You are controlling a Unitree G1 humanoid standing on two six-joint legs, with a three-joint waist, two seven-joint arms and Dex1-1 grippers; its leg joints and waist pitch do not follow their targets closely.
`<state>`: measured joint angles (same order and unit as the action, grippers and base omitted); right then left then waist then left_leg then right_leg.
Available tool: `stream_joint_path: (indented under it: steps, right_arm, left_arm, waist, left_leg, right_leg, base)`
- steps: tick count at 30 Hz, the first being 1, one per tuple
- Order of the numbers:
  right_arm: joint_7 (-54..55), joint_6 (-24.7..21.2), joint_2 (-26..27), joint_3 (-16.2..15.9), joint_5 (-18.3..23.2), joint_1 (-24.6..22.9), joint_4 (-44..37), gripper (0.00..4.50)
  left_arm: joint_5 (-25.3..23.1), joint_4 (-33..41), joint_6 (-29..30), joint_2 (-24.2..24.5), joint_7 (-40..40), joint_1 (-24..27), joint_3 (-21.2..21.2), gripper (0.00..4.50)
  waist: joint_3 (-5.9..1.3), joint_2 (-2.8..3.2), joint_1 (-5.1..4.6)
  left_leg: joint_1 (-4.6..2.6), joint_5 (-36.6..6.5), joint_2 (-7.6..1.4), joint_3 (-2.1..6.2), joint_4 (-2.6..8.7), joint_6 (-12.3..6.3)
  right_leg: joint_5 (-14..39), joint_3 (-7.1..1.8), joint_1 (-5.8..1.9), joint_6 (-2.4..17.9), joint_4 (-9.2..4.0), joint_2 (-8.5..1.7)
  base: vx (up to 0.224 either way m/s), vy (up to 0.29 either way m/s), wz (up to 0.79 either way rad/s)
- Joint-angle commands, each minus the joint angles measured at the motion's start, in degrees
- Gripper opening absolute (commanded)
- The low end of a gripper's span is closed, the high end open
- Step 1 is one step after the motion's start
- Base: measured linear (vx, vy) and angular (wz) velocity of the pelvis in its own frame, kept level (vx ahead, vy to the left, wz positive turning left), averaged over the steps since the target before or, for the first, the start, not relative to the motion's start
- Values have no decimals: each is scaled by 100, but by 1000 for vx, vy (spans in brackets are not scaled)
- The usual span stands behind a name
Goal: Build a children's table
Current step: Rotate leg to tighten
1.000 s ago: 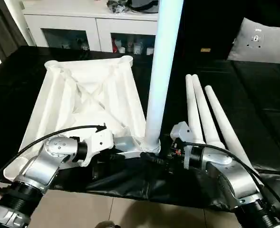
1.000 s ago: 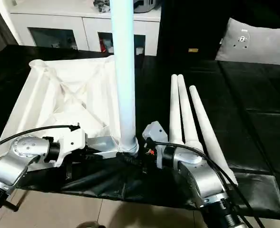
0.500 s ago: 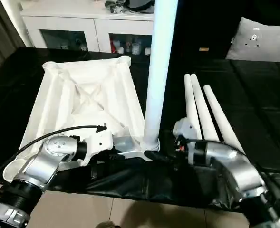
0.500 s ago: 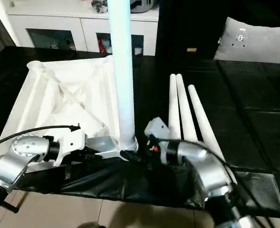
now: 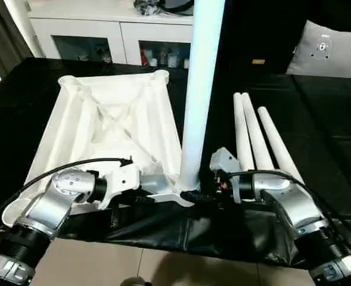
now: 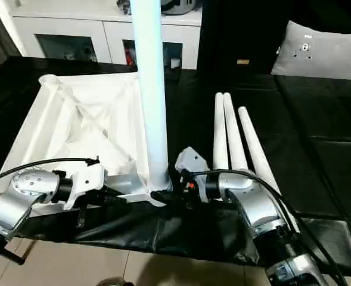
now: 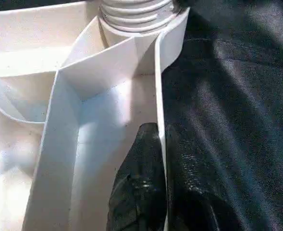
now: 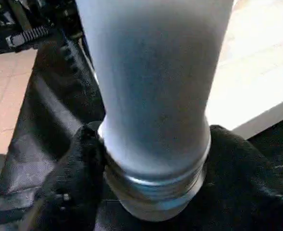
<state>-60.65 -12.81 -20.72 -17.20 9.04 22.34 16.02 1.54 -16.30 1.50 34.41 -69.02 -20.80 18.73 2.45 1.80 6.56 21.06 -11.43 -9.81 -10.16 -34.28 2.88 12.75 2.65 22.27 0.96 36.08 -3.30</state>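
- Tabletop point(image 5: 109, 128) lies ribbed side up on black cloth point(image 5: 318, 119); one leg point(image 5: 200, 89) stands upright in its near corner socket.
- Left pincer point(image 7: 153, 192) pinches tabletop's edge wall, forearm low.
- Right pincer point(image 8: 146, 192) clasps the leg's threaded base.
- Three spare legs point(image 5: 255, 140) lie alongside.

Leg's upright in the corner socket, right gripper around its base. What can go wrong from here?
1. The upright leg shows thread above the socket, so it may not be fully seated; it could tip if let go.
2. The left gripper pinches only the thin rim of the tabletop; twisting the leg may slip it.
3. The spare legs lie beside the right gripper; the forearm could knock them.
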Motion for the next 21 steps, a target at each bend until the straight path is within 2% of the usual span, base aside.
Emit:
stream_joint_path:
  steps: [1,5,8,11,14,15,16,18,19,20,21]
  right_arm:
    - [-83,50,11,-4,29,95,70,290]
    - [-96,13,55,16,90,46,41,275]
    - [-55,-10,133,9,148,-172,-129,272]
    - [147,26,248,20,131,-299,-202,272]
    - [764,170,595,111,5,-370,-102,270]
    - [1269,149,867,162,-123,-382,47,270]
    - [1269,149,867,162,-123,-382,47,270]
    - [2153,174,1345,255,-362,-335,448,270]
    - [2516,172,1582,310,-424,-307,636,269]
    - [2516,172,1582,310,-424,-307,636,269]
    - [2862,204,1806,379,-444,-258,820,269]
  left_arm:
    - [-94,101,32,21,-157,19,186,0]
    - [-13,175,130,-3,-158,68,158,0]
    - [193,531,467,-103,-69,238,88,0]
    - [228,851,740,-226,153,378,76,0]
    - [177,1268,1311,-428,587,526,71,0]
    - [111,1504,1700,-691,1028,567,25,0]
    - [111,1504,1700,-691,1028,567,25,0]
    - [-66,1802,2219,-1187,1701,612,36,0]
    - [-170,1957,2448,-1439,1972,650,105,0]
    - [-170,1957,2448,-1439,1972,650,105,0]
    - [-253,2091,2641,-1681,2215,684,192,0]
  waist:
    - [-319,15,13]
    - [-318,11,13]
    - [-325,4,17]
    - [-313,-6,1]
    - [-267,-14,-33]
    - [-257,-35,-87]
    - [-255,-25,-104]
    - [-237,-38,-151]
    - [-217,-45,-168]
    - [-216,-48,-181]
    - [-238,-57,-179]
  left_leg:
    - [-63,-936,-354,139,414,-114]
    - [-62,-932,-357,139,417,-108]
    - [-52,-838,-362,138,410,-145]
    - [-52,-875,-368,140,422,-163]
    - [-49,-1123,-358,145,455,-88]
    - [-56,-1248,-356,154,480,-4]
    - [-61,-1274,-355,159,482,20]
    - [-48,-1308,-350,168,497,39]
    - [-68,-1412,-337,164,500,58]
    - [-73,-1449,-332,175,499,66]
    - [-73,-1358,-333,174,488,44]
  right_leg:
    - [333,-282,-245,1327,-391,-518]
    - [386,-285,-244,1321,-392,-520]
    - [235,-287,-250,1340,-374,-525]
    - [302,-286,-246,1327,-388,-523]
    - [860,-295,-222,1269,-455,-533]
    - [1218,-299,-226,1198,-479,-534]
    - [1300,-298,-220,1190,-484,-533]
    - [1552,-307,-220,1106,-509,-533]
    - [1850,-301,-187,1047,-562,-533]
    - [2070,-312,-191,985,-583,-551]
    - [1950,-326,-208,956,-571,-549]
  base:
    - [0,0,0]
    - [0,0,0]
    - [0,0,0]
    - [0,0,0]
    - [0,0,0]
    - [0,0,0]
    - [0,0,0]
    - [0,0,0]
    - [0,0,0]
    - [0,0,0]
    - [0,0,0]
